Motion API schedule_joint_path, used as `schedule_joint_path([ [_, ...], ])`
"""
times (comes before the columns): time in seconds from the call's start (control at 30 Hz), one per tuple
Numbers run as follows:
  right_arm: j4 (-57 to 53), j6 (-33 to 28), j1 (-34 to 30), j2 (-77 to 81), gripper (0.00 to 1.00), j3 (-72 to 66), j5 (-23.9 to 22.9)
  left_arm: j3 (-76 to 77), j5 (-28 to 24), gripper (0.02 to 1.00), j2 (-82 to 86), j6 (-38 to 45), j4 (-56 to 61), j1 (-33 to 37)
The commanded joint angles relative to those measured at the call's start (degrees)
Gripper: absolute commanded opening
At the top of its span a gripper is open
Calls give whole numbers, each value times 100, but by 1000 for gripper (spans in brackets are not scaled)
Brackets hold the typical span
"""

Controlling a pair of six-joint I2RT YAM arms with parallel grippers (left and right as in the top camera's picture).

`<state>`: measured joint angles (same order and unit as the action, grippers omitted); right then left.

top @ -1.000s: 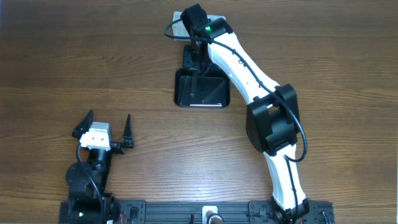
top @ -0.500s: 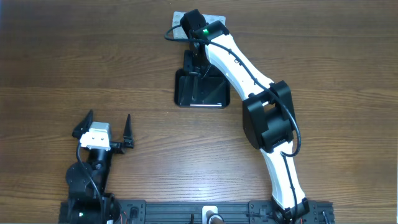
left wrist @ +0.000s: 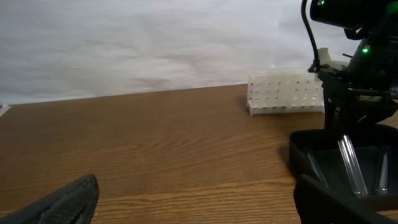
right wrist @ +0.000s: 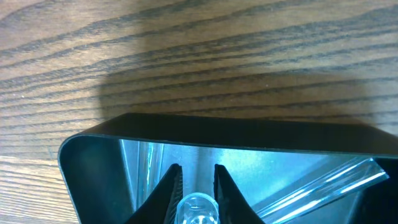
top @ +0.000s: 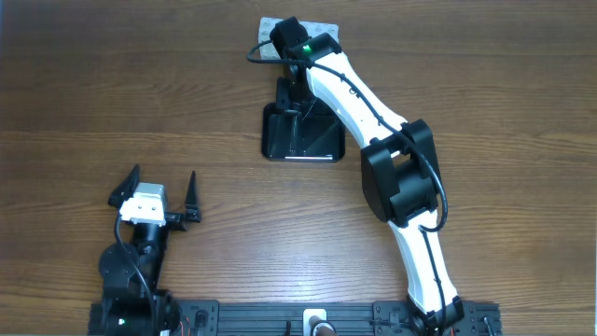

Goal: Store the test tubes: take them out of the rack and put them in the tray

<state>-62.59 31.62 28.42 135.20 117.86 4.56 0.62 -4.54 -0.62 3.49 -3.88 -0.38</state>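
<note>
The right gripper (right wrist: 196,169) is at the far middle of the brown wooden table (top: 93,75), over the black plastic tray with rounded corners (top: 317,140). Its two fingers are closed on a clear glass test tube (right wrist: 197,208). In the right wrist view the round end of this tube sits between the fingers, above the far part of the tray, just inside the tray's black wall (right wrist: 249,134). Two more clear tubes lie inside the tray on its shiny floor, one on each side of the held tube and not touching it.

The white test tube rack with many small holes (top: 322,26) stands on the far side of the tray, near it. The arm hides the gap between them in the top view, so I cannot tell if they touch. In the left wrist view the rack (left wrist: 286,93) is behind the tray (left wrist: 298,155), at the far edge of the table.

The left gripper (top: 163,177) is at the near left of the table, well apart from the tray. Its fingers are spread wide and hold nothing.
</note>
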Motion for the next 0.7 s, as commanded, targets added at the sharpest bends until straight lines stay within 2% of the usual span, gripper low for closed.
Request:
schedule_joint_path([
  [0.03,4,7,-26,101,211,-24,-118,-28,-79,1000,46,61,-9,28],
  [0.3,-4,-199,-26,0,356,-22,-114,-28,-81,1000,46,61,-9,28],
  [0.6,-90,-1091,-22,-1346,579,-22,-120,-28,-79,1000,46,61,-9,28],
  [0.7,-284,-1375,-28,-2020,641,-22,-326,-28,-79,1000,46,59,-9,28],
])
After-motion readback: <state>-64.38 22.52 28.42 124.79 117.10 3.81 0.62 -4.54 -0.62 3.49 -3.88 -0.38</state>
